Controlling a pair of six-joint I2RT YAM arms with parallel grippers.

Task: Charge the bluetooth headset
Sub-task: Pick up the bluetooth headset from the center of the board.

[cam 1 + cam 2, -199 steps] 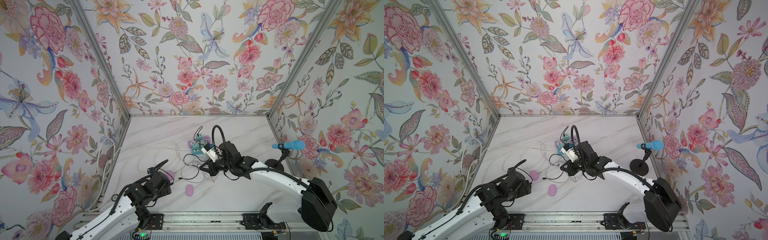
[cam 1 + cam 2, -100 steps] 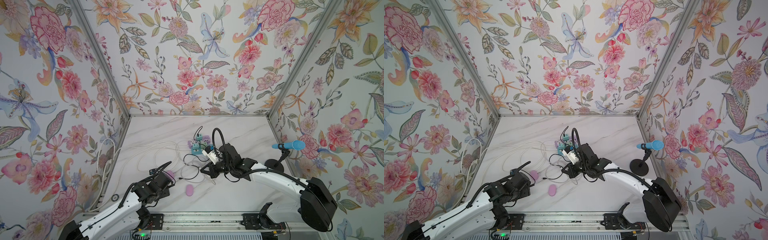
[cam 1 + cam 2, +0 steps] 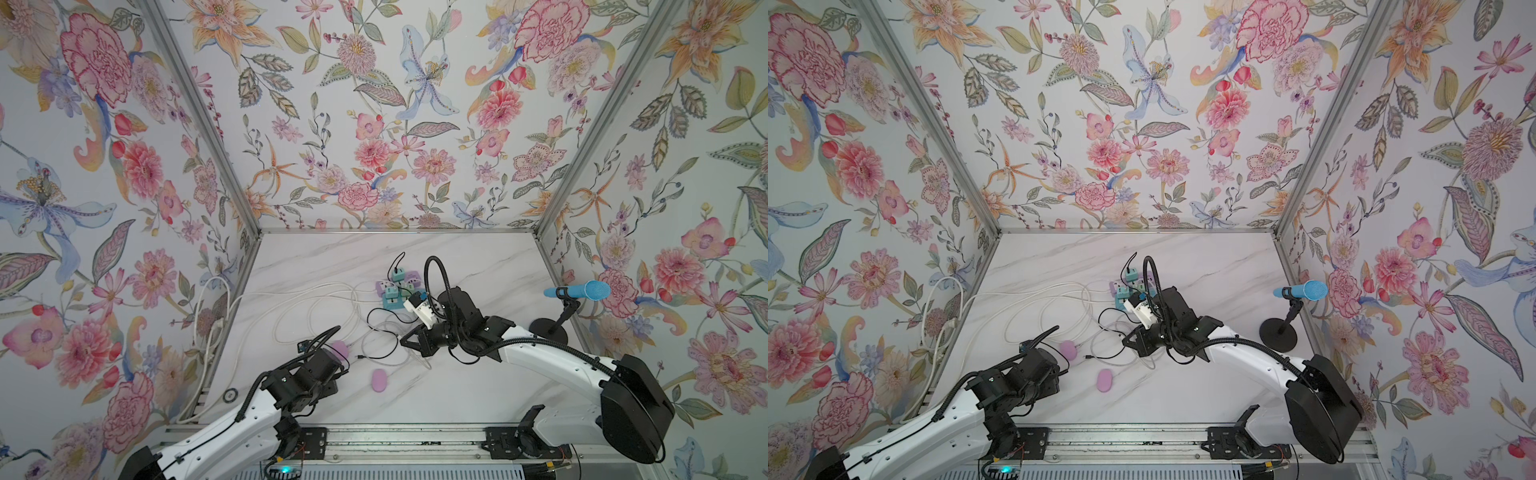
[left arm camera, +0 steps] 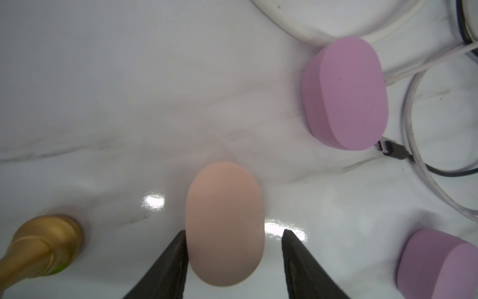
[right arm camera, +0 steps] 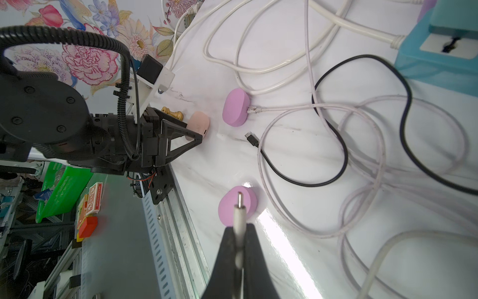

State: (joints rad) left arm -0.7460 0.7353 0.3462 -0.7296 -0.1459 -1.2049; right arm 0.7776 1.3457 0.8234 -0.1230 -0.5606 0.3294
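Two tools are at work. Low in the left wrist view, the left tool (image 4: 234,231) straddles the peach headset case (image 4: 225,227) on the surface (image 4: 103,103), jaws parted, one side clear. Closing off-centre could squirt the smooth case toward the gold chess piece (image 4: 44,240). Farther off, low in the right wrist view, the right tool (image 5: 239,229) pinches the white plug (image 5: 240,207) tight; the cable loops (image 5: 284,106) beyond could snag it.

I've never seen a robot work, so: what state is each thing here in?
Peach case: on table, no cable.
Left gripper: open, astride peach case.
Right gripper: shut on white plug.
White plug: held, not inserted.
Far purple case: cable plugged in.
Near purple case: no cable.
Black cable: end loose on table.
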